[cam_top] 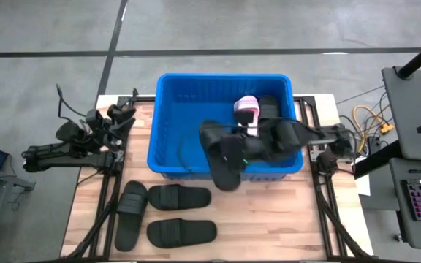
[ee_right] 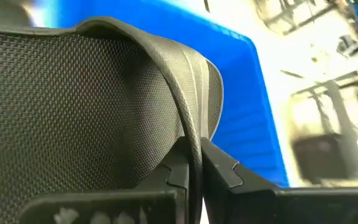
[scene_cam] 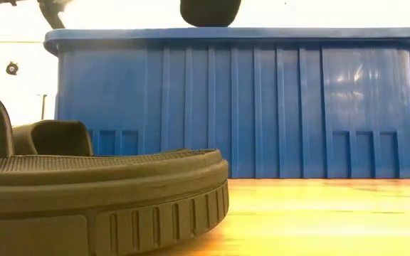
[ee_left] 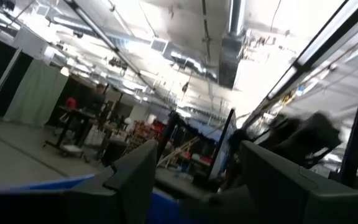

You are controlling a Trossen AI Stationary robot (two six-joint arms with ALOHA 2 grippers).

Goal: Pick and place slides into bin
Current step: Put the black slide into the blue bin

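My right gripper (ee_right: 194, 168) is pinching the thin edge of a black slide (cam_top: 224, 155), and it holds this slide over the front wall of the blue bin (cam_top: 168, 102), partly above the inside and partly above the table (cam_top: 269, 219). My left gripper (ee_left: 194, 168) waits near the left edge of the table with its fingers spread and nothing between them.

I judge the slide to be light and made of soft rubber. It bends a little where I pinch it, so it can swing or twist. The textured sole should not slip easily. The wide strap or the rim of the sole is the best place to take hold.

A pale pink slide (cam_top: 246, 111) already lies in the bin. Three other black slides (cam_top: 168, 212) lie on the table near the front edge, left of the middle.

The high view shows the whole layout and what is inside the bin. The low view hides the inside behind the wall, but it shows the held slide (scene_cam: 210, 11) is above the rim. Only the right wrist view shows the grip itself.
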